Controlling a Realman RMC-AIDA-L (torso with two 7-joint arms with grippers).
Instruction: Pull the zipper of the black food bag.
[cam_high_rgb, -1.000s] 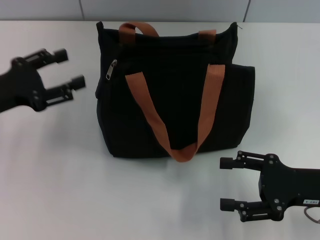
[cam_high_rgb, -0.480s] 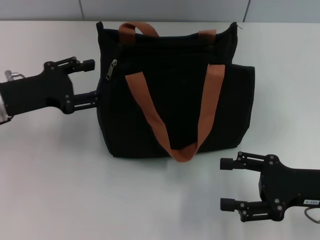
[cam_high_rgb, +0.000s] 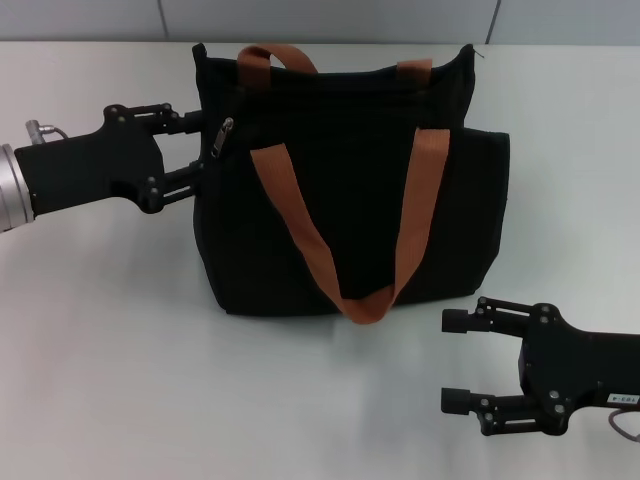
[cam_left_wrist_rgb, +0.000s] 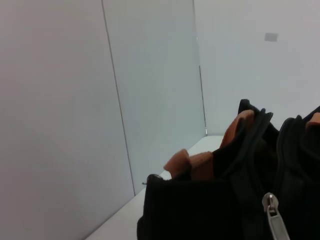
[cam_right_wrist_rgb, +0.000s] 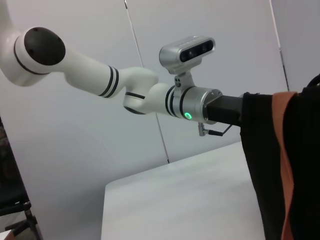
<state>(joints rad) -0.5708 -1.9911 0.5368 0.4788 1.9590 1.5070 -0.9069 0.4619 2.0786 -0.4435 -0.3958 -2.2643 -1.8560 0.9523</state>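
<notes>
- We see the bag (cam_high_rgb: 345, 180) standing on the white table (cam_high_rgb: 120, 360), its orange straps (cam_high_rgb: 385, 270) looped across the front.
- Our left gripper (cam_high_rgb: 196, 148) is at the bag's left edge, fingers spread, straddling the zipper (cam_high_rgb: 221, 138); contact seems likely, though we cannot be sure.
- The right gripper (cam_high_rgb: 456, 361) sits open near the bag's lower right corner, apart from it.

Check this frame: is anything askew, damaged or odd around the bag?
Nothing stands out. The black food bag stands upright on the table, straps draped down its front. The left tool is open at the zipper; the right tool sits open, apart from the bag.
</notes>
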